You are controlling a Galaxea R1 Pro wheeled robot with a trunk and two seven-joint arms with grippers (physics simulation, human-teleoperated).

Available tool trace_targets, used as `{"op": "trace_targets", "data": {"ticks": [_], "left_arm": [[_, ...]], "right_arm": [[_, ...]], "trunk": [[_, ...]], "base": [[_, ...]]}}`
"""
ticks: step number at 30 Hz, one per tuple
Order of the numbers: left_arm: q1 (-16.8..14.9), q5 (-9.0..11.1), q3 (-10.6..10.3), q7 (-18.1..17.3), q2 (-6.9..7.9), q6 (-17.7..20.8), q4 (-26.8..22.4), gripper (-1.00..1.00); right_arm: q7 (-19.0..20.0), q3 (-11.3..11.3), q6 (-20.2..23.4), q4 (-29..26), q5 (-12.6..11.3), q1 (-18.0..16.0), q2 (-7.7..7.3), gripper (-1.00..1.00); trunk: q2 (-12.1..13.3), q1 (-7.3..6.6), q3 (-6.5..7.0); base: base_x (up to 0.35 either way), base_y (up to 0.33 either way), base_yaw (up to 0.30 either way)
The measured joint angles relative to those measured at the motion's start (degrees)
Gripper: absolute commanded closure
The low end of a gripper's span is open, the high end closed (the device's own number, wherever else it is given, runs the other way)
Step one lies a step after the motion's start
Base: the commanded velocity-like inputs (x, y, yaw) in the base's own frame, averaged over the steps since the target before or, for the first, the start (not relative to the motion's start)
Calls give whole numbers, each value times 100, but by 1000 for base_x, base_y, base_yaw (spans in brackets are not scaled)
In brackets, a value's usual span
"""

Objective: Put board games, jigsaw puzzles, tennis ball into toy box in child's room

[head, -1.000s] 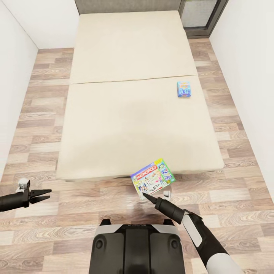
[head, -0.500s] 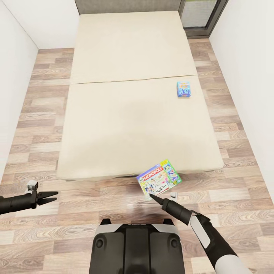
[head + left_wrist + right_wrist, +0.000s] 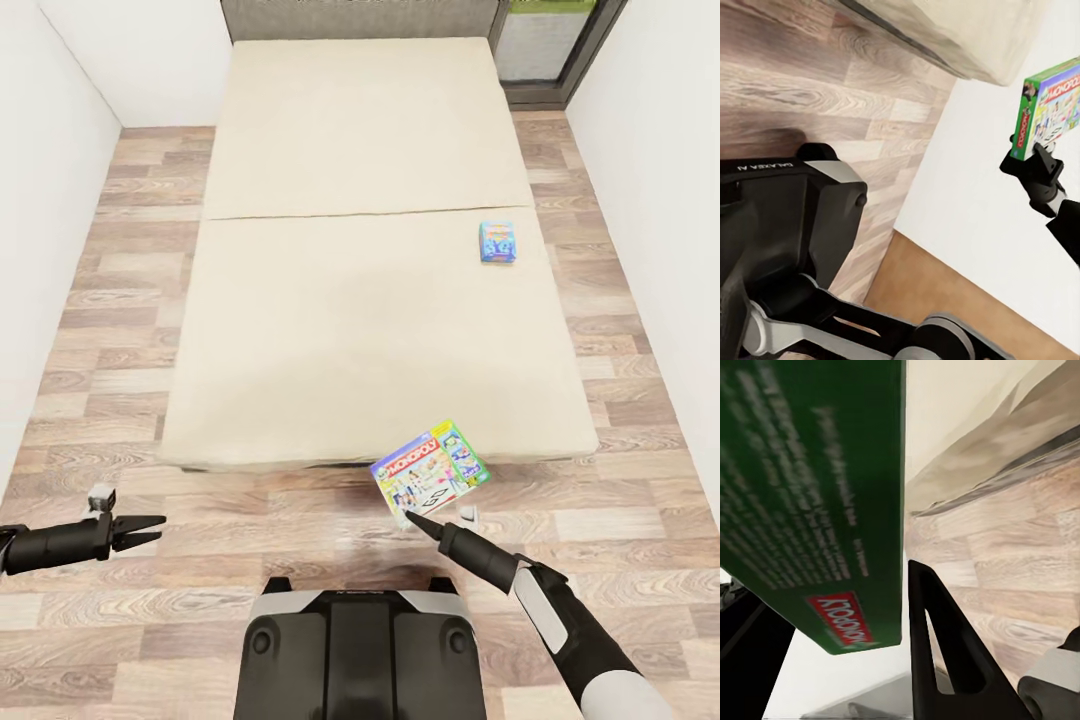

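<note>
Right pincer [image 3: 412,517] grasping Monopoly board game [image 3: 431,469] above floor [image 3: 130,310], left pincer [image 3: 152,527] released, small board game [image 3: 497,242] on bed [image 3: 340,290]

Monopoly box [image 3: 432,466] (in right gripper [image 3: 412,515]) farther right, left gripper [image 3: 150,527] too

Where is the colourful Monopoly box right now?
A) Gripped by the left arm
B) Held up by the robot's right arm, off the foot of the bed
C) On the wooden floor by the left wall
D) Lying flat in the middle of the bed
B: the right end effector pinches the Monopoly box at its edge, holding it above the floor just past the bed.
</note>
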Motion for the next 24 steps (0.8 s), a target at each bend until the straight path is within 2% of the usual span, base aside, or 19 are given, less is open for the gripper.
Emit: {"op": "trace_targets", "data": {"ticks": [13,18,24], "left_arm": [[16,3,-1,0,-33,-86,-25,-100],[16,0,-1,0,-12,-88,-29,-100],[15,3,-6,-1,-8,-80,-32,-100]], "right_arm": [[21,-3,-23,1,3,1,-13,100],[165,-2,-50,7,7,43,-13,100],[218,-3,-75,8,6,83,-14,100]], "trunk": [[0,0,98],[0,0,138],[0,0,191]], "base": [[0,0,179],[0,0,162],[0,0,71]]}}
